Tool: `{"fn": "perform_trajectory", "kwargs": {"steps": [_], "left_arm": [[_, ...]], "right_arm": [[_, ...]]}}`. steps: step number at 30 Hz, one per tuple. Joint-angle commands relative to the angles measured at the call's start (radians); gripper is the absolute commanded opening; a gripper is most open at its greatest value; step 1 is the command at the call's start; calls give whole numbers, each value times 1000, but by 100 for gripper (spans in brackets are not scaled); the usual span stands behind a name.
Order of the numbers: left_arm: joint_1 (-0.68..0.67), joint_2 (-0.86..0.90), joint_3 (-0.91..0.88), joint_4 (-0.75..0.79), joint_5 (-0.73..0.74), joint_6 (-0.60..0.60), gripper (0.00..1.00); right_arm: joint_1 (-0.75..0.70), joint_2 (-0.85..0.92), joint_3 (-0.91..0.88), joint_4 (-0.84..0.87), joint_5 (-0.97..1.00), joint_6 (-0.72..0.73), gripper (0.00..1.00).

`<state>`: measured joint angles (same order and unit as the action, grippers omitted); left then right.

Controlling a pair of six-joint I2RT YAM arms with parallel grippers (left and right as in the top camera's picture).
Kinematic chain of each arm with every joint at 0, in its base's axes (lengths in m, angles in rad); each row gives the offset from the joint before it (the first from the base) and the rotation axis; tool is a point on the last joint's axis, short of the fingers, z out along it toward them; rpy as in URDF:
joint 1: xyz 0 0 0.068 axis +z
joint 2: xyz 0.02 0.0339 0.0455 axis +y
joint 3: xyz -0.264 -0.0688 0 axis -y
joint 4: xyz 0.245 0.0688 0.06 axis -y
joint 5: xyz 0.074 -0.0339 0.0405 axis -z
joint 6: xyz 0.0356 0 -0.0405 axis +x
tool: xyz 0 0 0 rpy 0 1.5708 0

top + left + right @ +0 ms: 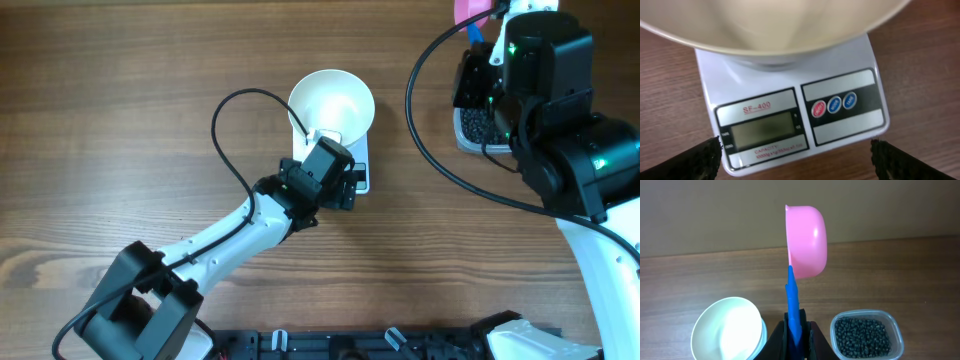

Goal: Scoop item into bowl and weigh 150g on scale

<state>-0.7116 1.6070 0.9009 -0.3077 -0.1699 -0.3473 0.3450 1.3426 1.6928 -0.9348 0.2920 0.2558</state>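
The bowl (pixel 331 105) sits empty on the scale (pixel 840 82), nothing weighed yet; the right pincer (pixel 795 330) grips the pink scoop (pixel 807 240) high above the tub (pixel 895 330) of pellets (pixel 861 337), the left pincer (pixel 795 157) gapes open at the scale's front

"SF-400" on scale (pixel 795 111) (red print)

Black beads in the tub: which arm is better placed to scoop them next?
Right. The right fingers are shut on the handle of the pink scoop, high above the tub of beads. The left fingers are open and empty by the scale with the bowl.
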Motion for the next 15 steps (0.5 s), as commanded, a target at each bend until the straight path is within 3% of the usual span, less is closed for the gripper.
{"fn": "perform_trajectory", "kwargs": {"steps": [1,15], "left_arm": [[3,9,16,-1,38,-1,100],[5,95,15,73,-146,-114,100]], "right_arm": [[-5,2,0,3,-4,-20,4],[-5,2,0,3,-4,-20,4]]}}
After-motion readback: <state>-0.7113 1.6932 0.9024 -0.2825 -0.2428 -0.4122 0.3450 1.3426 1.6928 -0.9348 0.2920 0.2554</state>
